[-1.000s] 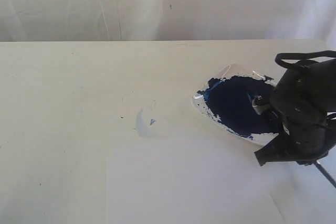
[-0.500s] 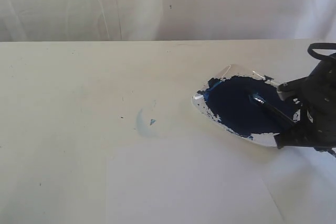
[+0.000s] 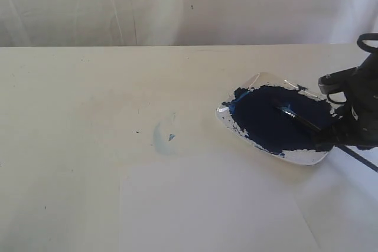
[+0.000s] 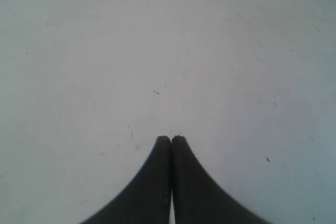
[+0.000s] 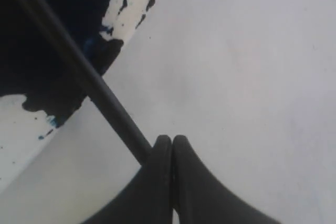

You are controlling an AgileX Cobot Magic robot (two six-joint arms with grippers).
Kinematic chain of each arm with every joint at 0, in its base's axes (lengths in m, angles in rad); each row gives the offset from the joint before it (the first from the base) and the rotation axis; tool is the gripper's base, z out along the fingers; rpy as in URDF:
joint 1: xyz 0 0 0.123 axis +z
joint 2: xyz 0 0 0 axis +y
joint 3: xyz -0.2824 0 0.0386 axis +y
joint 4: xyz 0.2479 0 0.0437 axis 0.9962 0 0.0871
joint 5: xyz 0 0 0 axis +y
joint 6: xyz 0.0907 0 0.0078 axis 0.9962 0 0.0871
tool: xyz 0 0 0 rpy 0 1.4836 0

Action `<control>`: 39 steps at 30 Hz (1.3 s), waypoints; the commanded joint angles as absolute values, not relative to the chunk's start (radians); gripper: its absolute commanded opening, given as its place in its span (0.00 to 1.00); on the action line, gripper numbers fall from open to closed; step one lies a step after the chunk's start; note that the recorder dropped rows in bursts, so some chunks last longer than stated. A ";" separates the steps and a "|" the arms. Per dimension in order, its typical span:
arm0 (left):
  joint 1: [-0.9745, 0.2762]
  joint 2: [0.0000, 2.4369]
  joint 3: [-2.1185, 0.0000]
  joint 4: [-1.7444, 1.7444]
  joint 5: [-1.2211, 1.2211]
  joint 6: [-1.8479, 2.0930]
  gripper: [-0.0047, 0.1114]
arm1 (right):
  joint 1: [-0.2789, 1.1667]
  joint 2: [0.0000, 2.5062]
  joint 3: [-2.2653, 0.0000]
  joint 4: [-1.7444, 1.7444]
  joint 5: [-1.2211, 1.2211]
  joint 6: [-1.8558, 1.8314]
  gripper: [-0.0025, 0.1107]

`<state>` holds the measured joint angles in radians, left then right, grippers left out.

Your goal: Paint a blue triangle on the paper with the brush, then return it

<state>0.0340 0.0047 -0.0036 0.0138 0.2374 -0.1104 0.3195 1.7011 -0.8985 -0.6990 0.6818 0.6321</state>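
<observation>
Pooling paint (image 3: 266, 119): dark navy, thick and wet-looking, with a ragged, flaked edge; it fills most of the dish (image 3: 298, 154).
Dish shape: shallow, clear to whitish, roughly oval with one pointed end.
Dish place: near the right edge of the surface (image 3: 88, 87), about midway between its far and near edges.
Surface texture: cream, matte, flecked with small dark specks.
Sheet: the paper (image 3: 218, 210) is plain white, rectangular and flat, a little brighter than the surface. It lies along the near edge from the middle toward the right, its far edge near the dish.
Smudge (image 3: 158, 138): faint pale blue, curved, with a tiny darker fleck, about mid-surface and well apart from the dish.
Tool: the brush (image 3: 298, 121) is thin and straight, with a black handle and a short silver ferrule. Its tip rests on the paint and it slants across the dish toward the right edge.
Right fingers (image 5: 167, 145): black, smooth, tapering, closed tip to tip and empty over the handle, which runs in from the paint side and sticks out behind toward the near right corner.
Left fingers (image 4: 167, 144): same shape, pressed together with nothing between them, over bare speckled surface.
</observation>
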 commanded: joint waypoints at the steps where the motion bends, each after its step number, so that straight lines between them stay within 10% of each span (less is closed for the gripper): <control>1: 0.038 0.000 0.000 0.009 0.235 -0.108 0.04 | 0.309 1.668 -0.922 -0.678 0.693 0.661 0.02; 15: 0.038 0.000 0.000 0.009 0.235 -0.108 0.04 | 0.307 1.312 -0.573 -0.564 0.365 2.105 0.02; 39: 0.038 0.000 0.000 0.009 0.235 -0.108 0.04 | 0.296 1.319 -0.570 -0.854 0.364 2.102 0.14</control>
<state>0.0340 0.0047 -0.0036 0.0138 0.2374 -0.1104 0.3080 1.3230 -0.5736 -0.7457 0.3570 2.1007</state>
